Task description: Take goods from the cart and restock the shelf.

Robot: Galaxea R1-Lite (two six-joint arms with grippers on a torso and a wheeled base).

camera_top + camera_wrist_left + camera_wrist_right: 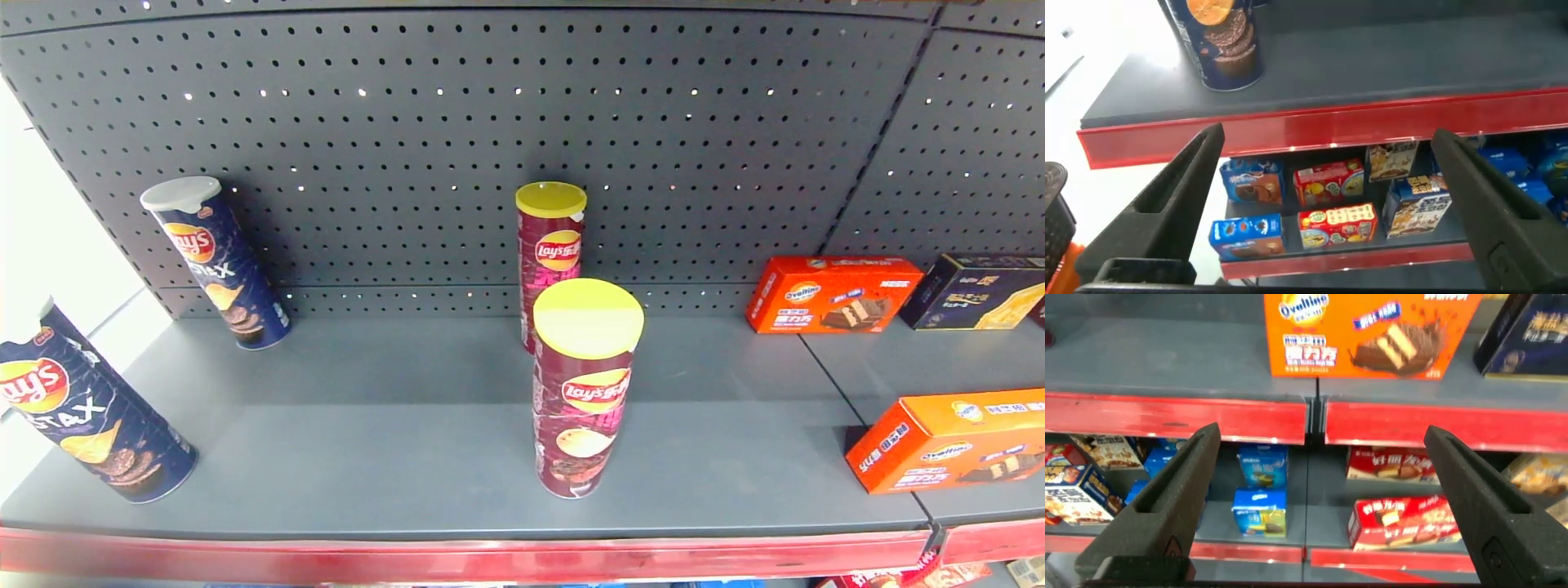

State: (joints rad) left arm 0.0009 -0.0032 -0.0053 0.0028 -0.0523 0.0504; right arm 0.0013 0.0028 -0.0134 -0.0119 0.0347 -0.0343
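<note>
On the grey shelf [392, 441] stand two maroon chip cans with yellow lids, one in front [581, 392] and one behind it [549, 245]. Two dark blue chip cans stand further left, one at the front corner [82, 416] and one by the back panel [216, 261]. My left gripper [1327, 139] is open and holds nothing, in front of the red shelf edge [1372, 122], just below the front blue can [1221, 49]. My right gripper [1323, 434] is open too, facing the red edge [1208, 416] under an orange box [1372, 335].
Orange boxes lie at the right of the shelf, one in front [955, 441] and one at the back [829, 294], with a dark box [980, 290] beside it. A perforated panel [490, 122] backs the shelf. The lower shelf holds several small boxes [1327, 204].
</note>
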